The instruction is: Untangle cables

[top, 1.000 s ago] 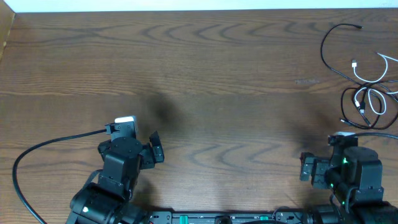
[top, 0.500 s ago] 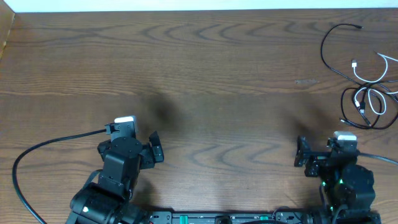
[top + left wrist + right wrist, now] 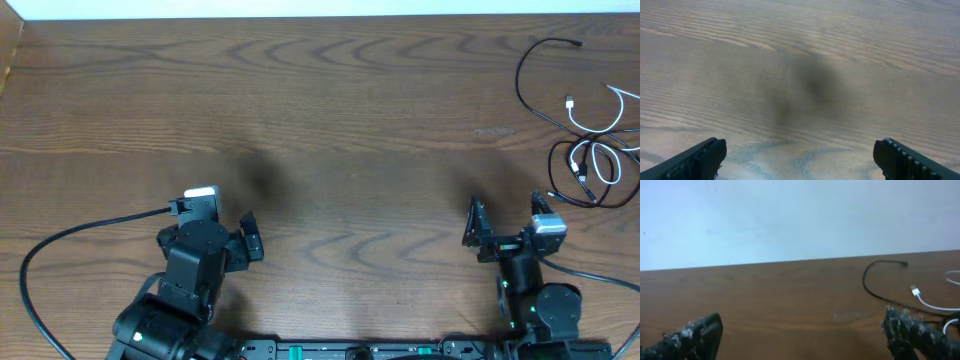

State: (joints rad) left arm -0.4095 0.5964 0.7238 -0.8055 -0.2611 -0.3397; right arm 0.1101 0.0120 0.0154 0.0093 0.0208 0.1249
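The cables [image 3: 585,165] are bunched at the far right edge of the table [image 3: 320,120], near the right gripper [image 3: 802,330] but not touched by it. A black cable [image 3: 519,85] is looped widely, a white cable [image 3: 590,128] is curled beside it, and the two colours are crossed in a small knot nearer the robot. Both claws are spread wide and nothing is held. The left gripper [image 3: 799,152] is hung over bare wood, well apart from the cables. The reach is judged to be the step in hand. A loose plug end should be chosen, only one strand straddled, and the jaws lowered right to the wood before being closed, since the strands are thin. The strand should then be drawn slowly away from the knot.
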